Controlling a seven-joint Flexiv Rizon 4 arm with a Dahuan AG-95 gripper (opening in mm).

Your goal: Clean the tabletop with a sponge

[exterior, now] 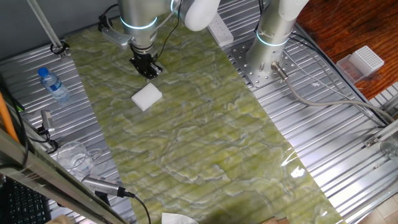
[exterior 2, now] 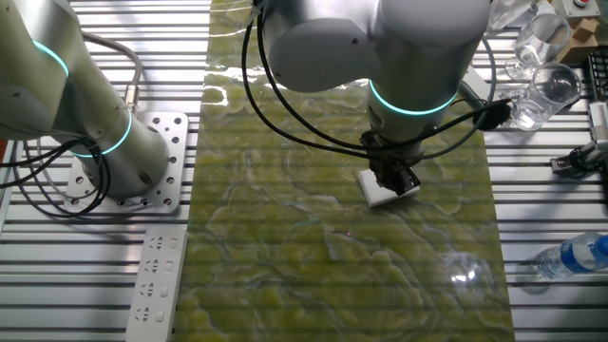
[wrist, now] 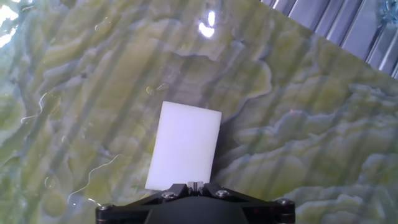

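Pincer hangs above sponge, apart, jaws shut.

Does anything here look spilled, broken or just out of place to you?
Nothing looks spilled or broken. The sponge lies flat on the tabletop, skewed to the sheet's edges, with the gripper above it. Bright glints on the sheet look like light reflections; I cannot tell whether it is wet.

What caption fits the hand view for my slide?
End effector poised above the white sponge lying flat on the green-yellow marbled tabletop, not yet gripping it.
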